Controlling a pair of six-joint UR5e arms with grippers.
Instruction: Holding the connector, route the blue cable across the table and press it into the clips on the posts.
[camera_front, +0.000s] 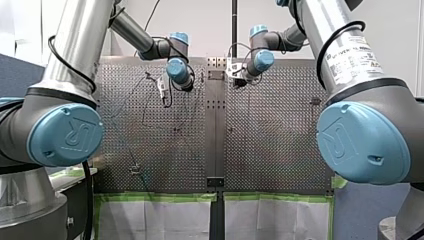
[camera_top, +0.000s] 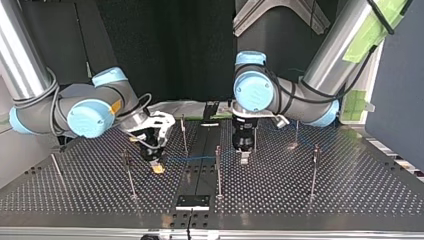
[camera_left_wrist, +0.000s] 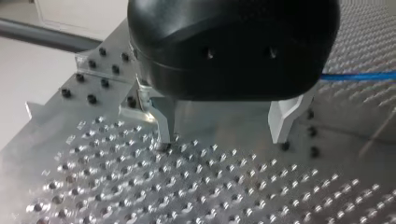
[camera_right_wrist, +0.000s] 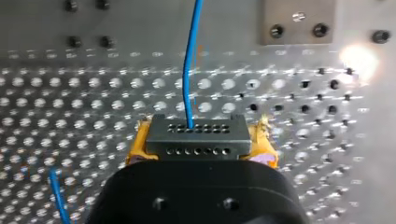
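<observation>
In the right wrist view my right gripper (camera_right_wrist: 201, 143) is shut on a dark grey connector (camera_right_wrist: 196, 133), held between its yellow pads (camera_right_wrist: 140, 144). The blue cable (camera_right_wrist: 190, 60) runs out of the connector, ahead over the perforated plate. In the top view this gripper (camera_top: 158, 169) hangs low at the view's left, and the blue cable (camera_top: 192, 159) runs from it toward my left gripper (camera_top: 243, 158). The left wrist view shows my left gripper (camera_left_wrist: 224, 137) open just above the plate, with nothing between its metal fingers (camera_left_wrist: 163, 125). The blue cable (camera_left_wrist: 359, 75) passes beside it.
Several thin upright posts stand on the plate, among them one (camera_top: 218, 170) near the middle, one (camera_top: 314, 172) at the top view's right and one (camera_top: 129, 175) at its left. A dark bracket (camera_top: 193, 201) sits at the plate's near edge.
</observation>
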